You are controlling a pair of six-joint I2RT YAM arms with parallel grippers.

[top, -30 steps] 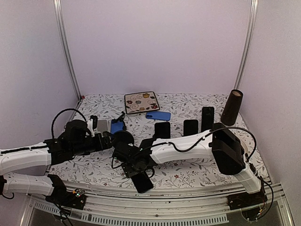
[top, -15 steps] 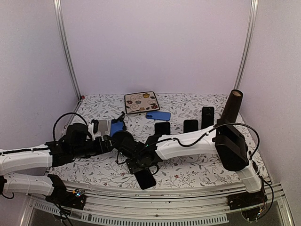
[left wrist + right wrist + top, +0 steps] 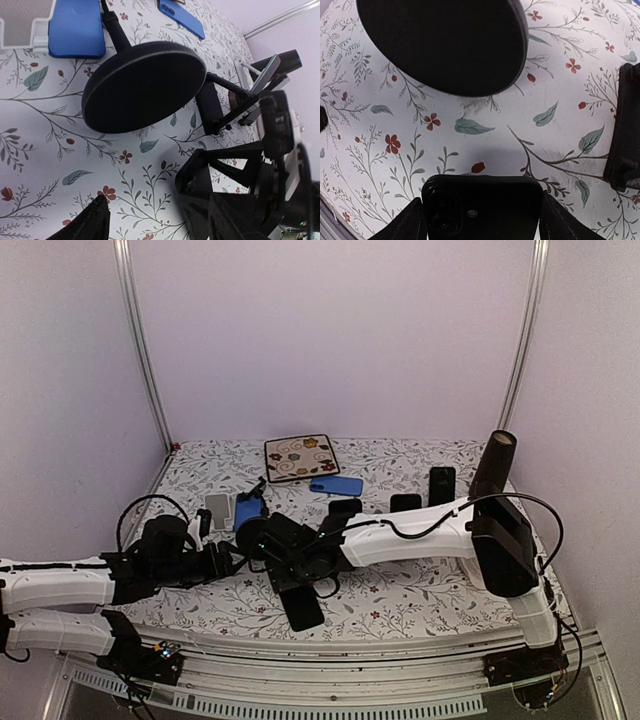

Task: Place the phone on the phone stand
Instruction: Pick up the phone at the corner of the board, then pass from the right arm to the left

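White cloth (image 3: 420,605) with a flower print lies under everything. Both arms reach over its near left part, so your first worry is crowding. The left gripper (image 3: 228,562) and the right gripper (image 3: 483,220) work just beside each other, and a careless swing could knock one into the other.

Next comes the stand (image 3: 145,85), its round black disc close ahead of the black phone (image 3: 482,200). Nothing visibly steadies the stand, so a nudge from the black phone could push or tip it toward the blue phone (image 3: 77,27) behind.

The left gripper's jaws are apart; nothing shows between them. The right gripper is closed across the width of the black phone, pinching its side edges. It carries the black phone low by the cloth, not yet on the stand. Such an edge grip could let it slide or twist once you tilt it.

No brand, label or writing is readable anywhere; the black phone's back shows only camera lenses.
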